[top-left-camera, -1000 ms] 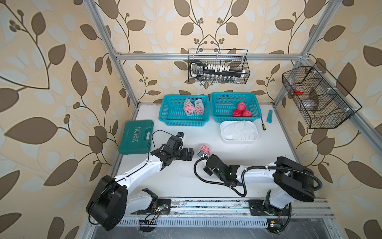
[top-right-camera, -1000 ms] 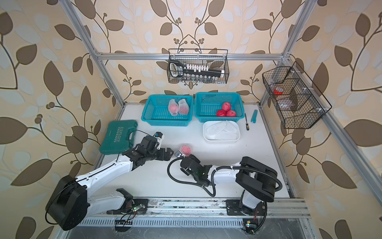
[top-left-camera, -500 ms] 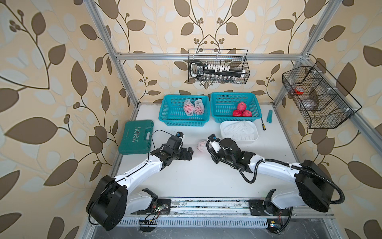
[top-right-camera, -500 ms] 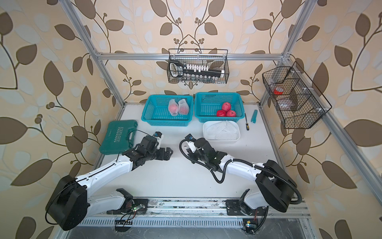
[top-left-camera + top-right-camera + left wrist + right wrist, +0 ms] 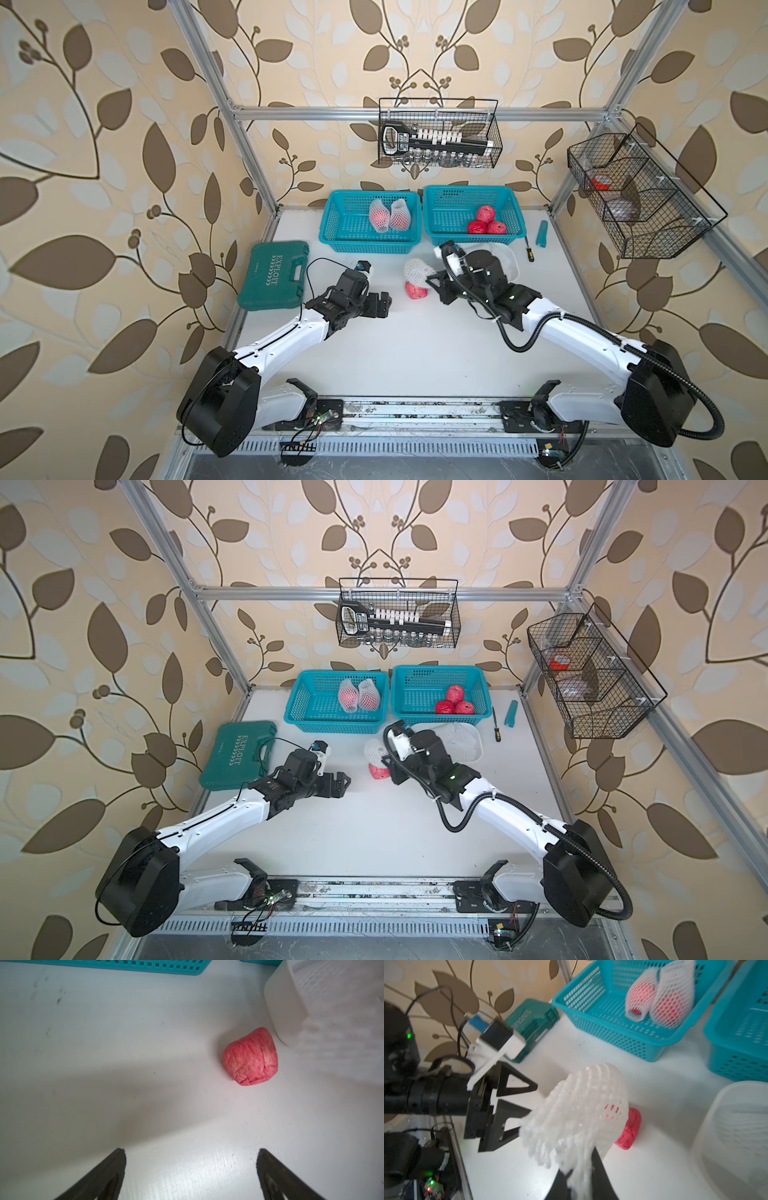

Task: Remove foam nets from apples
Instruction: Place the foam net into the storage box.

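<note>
The right gripper [image 5: 579, 1169] pinches a white tubular foam mesh net [image 5: 577, 1109] beside a bare round red-pink apple [image 5: 251, 1057] lying on the white tabletop [image 5: 415, 353]. The left gripper [image 5: 191, 1150] is spread wide and empty.

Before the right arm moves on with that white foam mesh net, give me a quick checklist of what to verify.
1. Net removed: ok; the white foam mesh net is off the red-pink apple, which lies bare on the white table.
2. Grip: ok; the right gripper is shut on the net.
3. Other arm free: ok; the left gripper is open, empty and apart from the apple.
4. Drop spot: ok, likely within reach; the white plastic tray stands close beside the right gripper.
5. Apple at rest: ok; it lies still on the table.
</note>
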You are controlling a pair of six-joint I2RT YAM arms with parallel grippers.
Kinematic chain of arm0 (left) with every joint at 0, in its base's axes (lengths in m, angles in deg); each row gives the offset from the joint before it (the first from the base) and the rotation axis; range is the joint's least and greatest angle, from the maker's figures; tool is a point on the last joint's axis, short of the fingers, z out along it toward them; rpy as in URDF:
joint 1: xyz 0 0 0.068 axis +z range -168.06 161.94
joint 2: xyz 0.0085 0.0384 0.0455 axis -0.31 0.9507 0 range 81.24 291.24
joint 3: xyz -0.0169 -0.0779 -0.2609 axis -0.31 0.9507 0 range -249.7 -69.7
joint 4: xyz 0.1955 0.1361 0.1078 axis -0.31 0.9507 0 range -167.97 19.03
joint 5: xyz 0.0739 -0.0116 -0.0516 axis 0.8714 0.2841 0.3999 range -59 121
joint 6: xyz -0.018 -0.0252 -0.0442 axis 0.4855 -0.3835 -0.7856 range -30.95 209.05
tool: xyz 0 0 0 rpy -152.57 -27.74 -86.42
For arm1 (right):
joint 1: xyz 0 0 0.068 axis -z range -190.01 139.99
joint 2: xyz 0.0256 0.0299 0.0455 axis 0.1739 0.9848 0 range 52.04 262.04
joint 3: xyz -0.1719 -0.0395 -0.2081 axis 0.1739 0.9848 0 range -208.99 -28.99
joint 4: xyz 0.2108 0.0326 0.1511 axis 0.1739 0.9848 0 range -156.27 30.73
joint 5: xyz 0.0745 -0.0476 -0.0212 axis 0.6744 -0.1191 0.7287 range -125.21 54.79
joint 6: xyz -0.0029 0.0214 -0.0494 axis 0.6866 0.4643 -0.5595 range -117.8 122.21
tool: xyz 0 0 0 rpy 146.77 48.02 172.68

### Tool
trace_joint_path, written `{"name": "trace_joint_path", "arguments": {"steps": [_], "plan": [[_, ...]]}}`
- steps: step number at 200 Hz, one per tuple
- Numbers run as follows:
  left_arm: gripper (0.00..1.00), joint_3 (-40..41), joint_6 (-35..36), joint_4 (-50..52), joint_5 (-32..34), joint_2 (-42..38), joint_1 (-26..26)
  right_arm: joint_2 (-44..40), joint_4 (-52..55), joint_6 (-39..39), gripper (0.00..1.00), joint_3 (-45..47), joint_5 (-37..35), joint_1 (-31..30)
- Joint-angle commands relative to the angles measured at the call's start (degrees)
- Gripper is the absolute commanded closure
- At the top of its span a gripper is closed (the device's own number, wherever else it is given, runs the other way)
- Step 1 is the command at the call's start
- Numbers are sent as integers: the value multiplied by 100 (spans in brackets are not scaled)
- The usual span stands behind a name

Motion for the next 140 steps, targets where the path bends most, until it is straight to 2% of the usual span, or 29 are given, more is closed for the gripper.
{"name": "trace_joint_path", "arguments": {"steps": [1,18,44,47,85,115,140], "plan": [[1,-238,62,-703,-461,-254,61,-48,-404,811,86,-250,361,715],[1,-366,88,-813,-622,-196,0,76,-639,1150,86,-304,661,1376],[1,-638,129,-579,-714,85,-78,582,-334,1468,87,-709,1226,2180],[1,-646,120,-574,-725,110,-80,648,-265,1477,84,-761,1252,2234],[1,-517,34,-710,-791,338,-85,1230,93,1471,85,-1068,1776,2716],[1,-632,36,-649,-868,531,-89,1656,-138,1666,86,-932,2516,2895],[1,-733,66,-625,-926,677,-87,1885,-270,1820,87,-680,2652,3007]]}}
